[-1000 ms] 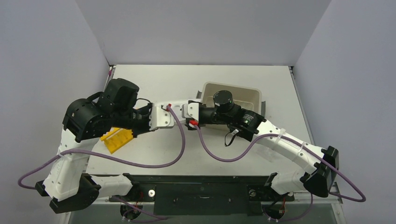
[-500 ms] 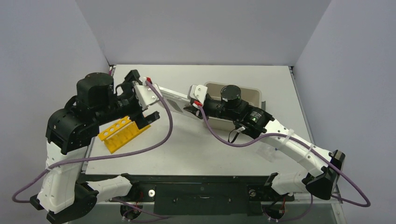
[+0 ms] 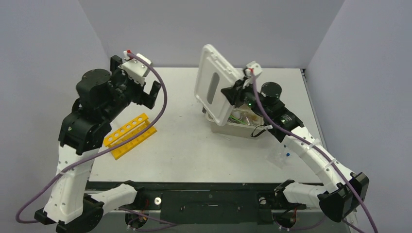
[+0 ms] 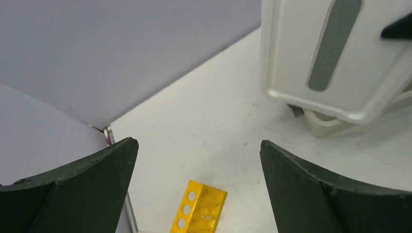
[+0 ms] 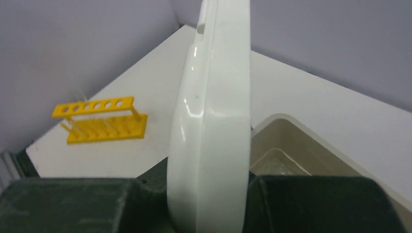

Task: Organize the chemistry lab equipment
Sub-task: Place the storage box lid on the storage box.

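The right gripper point(image 3: 232, 93) is closed to a narrow gap on the edge of the white rectangular plastic lid with a grey handle strip point(image 3: 214, 82). It holds the lid on edge above the beige rectangular tub point(image 3: 233, 129), which sits at about 3 o'clock from the middle of the white table point(image 3: 194, 150). The left gripper point(image 4: 197, 148) is raised, jaws spread wide, with nothing between them.

The chemistry equipment lies in three places. Small clear and coloured pieces point(image 3: 239, 116) sit inside the uncovered tub, too small to tell apart. The yellow plastic tube rack with a row of holes point(image 3: 130, 136) is at 9 o'clock. A small clear piece with a blue dot point(image 3: 282, 156) lies at about 4 o'clock, near the front edge.

The glassware is probably light, smooth and brittle, so each piece wants a gentle pinch across its body rather than its rim. The rack looks stiff and light; its top bar or an end wall would offer flat, sure faces.
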